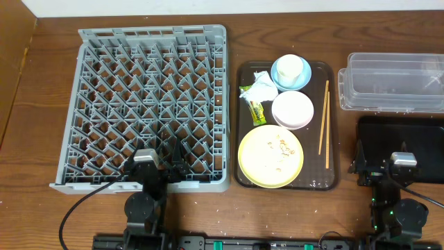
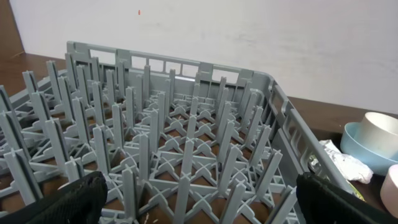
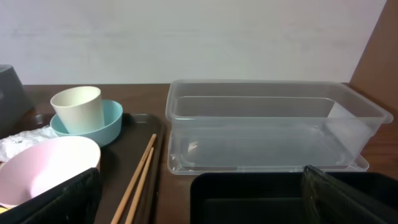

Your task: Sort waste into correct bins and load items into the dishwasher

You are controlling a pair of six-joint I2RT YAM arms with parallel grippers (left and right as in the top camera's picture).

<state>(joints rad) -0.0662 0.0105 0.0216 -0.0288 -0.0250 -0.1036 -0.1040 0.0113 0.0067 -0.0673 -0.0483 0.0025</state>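
Observation:
The grey dish rack [image 1: 149, 104] fills the left of the table. On the dark brown serving tray [image 1: 334, 125] sit a cream cup [image 1: 291, 67] inside a light blue bowl [image 1: 302, 80], a pinkish-white bowl [image 1: 292, 110], a pale yellow plate [image 1: 270, 155] with crumbs [image 1: 282, 146], a white paper wad [image 1: 262, 87], a yellow-green wrapper [image 1: 254, 108] and wooden chopsticks [image 1: 323, 123]. The clear tub [image 1: 392, 82] and the black tray [image 1: 402, 139] lie at the right. My left gripper [image 2: 199, 199] is open over the rack's near edge. My right gripper [image 3: 202, 196] is open over the black tray [image 3: 261, 199].
A white wall runs behind the table. The wooden table top [image 1: 41, 104] shows left of the rack and between the serving tray and the bins. In the right wrist view the chopsticks [image 3: 140, 177] lie just left of the black tray.

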